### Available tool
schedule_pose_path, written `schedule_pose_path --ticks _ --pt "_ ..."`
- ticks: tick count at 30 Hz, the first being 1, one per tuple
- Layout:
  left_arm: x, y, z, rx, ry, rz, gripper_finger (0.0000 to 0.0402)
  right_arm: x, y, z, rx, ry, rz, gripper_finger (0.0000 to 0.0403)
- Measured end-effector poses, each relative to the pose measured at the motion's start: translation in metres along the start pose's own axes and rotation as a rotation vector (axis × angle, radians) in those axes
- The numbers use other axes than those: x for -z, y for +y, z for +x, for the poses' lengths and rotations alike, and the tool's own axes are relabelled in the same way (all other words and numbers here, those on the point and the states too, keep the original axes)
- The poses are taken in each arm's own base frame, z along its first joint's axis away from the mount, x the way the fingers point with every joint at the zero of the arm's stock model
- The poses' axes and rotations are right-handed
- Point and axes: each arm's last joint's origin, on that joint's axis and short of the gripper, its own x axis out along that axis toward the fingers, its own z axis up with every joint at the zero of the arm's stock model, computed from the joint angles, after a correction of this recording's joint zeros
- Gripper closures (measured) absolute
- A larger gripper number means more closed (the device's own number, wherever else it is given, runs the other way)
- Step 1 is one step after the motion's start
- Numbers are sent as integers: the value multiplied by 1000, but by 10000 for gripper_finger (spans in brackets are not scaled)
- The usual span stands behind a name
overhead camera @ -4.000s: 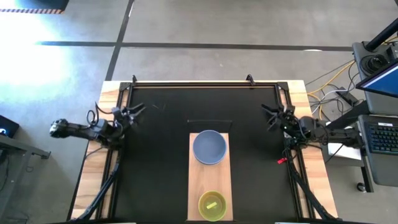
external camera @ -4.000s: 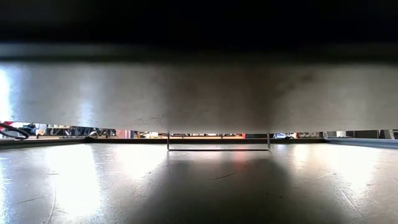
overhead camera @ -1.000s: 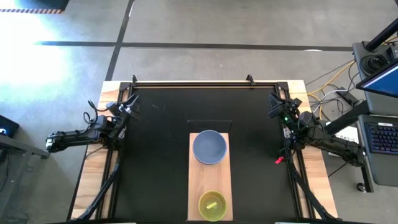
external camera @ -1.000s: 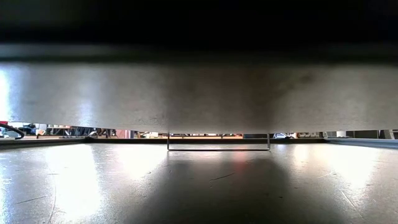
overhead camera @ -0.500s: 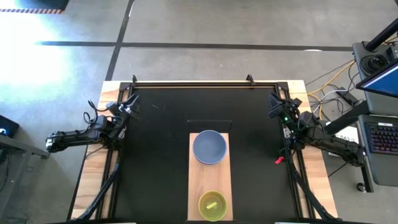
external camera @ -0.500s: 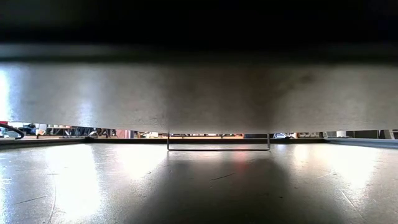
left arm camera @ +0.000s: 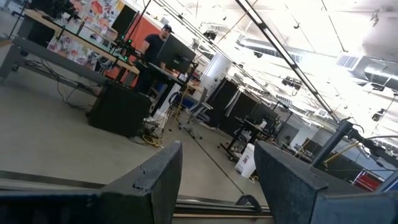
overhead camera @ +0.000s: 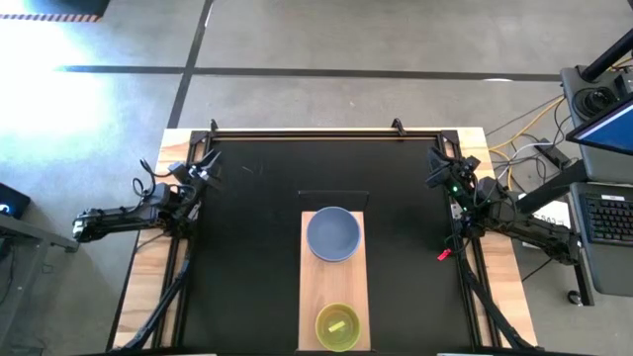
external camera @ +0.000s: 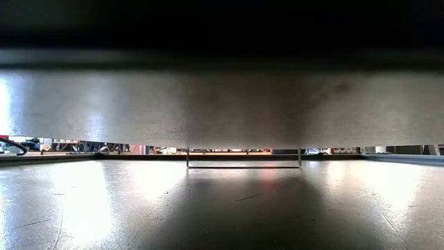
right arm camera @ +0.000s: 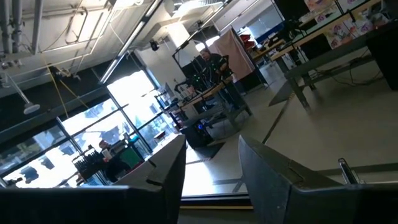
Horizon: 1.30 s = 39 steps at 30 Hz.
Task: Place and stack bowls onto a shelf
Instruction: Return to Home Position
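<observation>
The pale wooden shelf [overhead camera: 334, 297] lies on the black tabletop at the near middle. A grey-blue bowl [overhead camera: 333, 234] stands upright on the board's far end. A yellow bowl [overhead camera: 338, 326] stands on its near end. The other bowls are out of view. My left gripper [overhead camera: 208, 161] is open and empty at the table's far left edge; it also shows in the left wrist view [left arm camera: 217, 180]. My right gripper [overhead camera: 437, 164] is open and empty at the far right edge; it also shows in the right wrist view [right arm camera: 211, 174].
A black frame rail [overhead camera: 326, 132] runs along the table's far edge. A desk with a keyboard [overhead camera: 605, 218] and cables stands to the right of the table. In the low view a broad grey surface [external camera: 222, 104] fills most of the picture. People show in the room beyond.
</observation>
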Motion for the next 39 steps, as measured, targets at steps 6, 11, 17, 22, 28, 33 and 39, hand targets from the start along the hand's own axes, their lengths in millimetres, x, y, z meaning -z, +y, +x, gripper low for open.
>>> schedule_pose_path --ticks 6,11,17,22,28,33,39 --pt "0 0 0 0 0 0 218 0 0 0 0 0 0 272" --pt "0 0 0 0 0 0 218 0 0 0 0 0 0 275" --pt "0 0 0 0 0 0 218 0 0 0 0 0 0 275" --pt "0 0 0 0 0 0 218 0 0 0 0 0 0 275" --pt "0 0 0 0 0 0 218 0 0 0 0 0 0 275" --pt "0 0 0 0 0 0 218 0 0 0 0 0 0 275" --pt "0 0 0 0 0 0 218 0 0 0 0 0 0 275"
